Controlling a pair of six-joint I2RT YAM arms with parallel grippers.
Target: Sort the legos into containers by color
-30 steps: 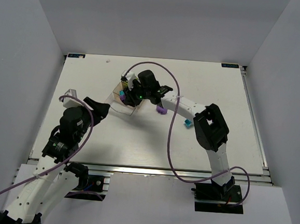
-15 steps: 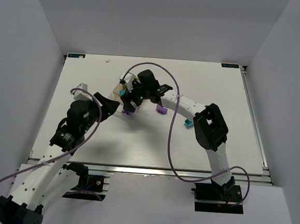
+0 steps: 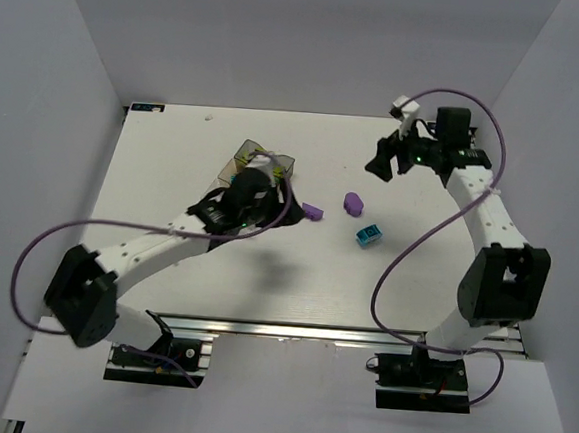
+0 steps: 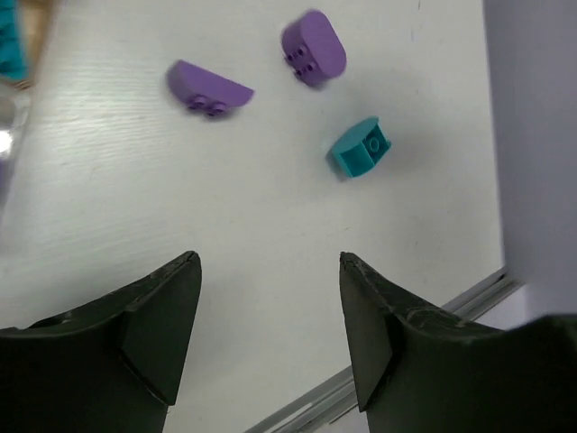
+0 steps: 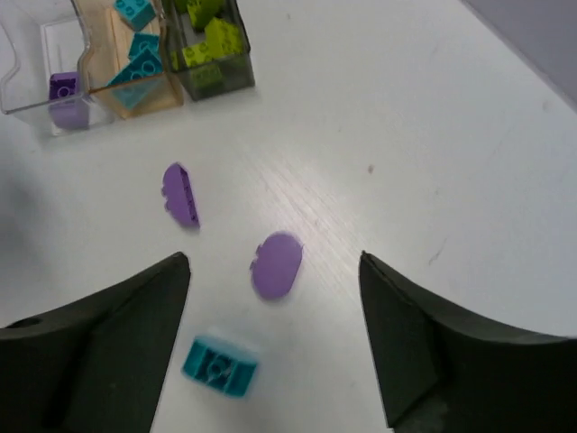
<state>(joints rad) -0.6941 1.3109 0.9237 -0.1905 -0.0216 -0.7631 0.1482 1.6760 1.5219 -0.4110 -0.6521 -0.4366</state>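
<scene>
1. Now the left gripper (image 4: 270,271) and the right gripper (image 3: 381,167) are both standing open, empty.
2. The purple half-round plastic brick (image 4: 209,87) is lying loose on the white table (image 4: 135,207).
3. Judging best: straddling its flat sides, lowering squarely, then carrying it to the clear plastic tray (image 5: 22,54).

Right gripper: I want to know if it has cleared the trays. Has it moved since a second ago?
Yes. The right gripper has swung right, away from the containers, toward the far right corner of the table.
</scene>
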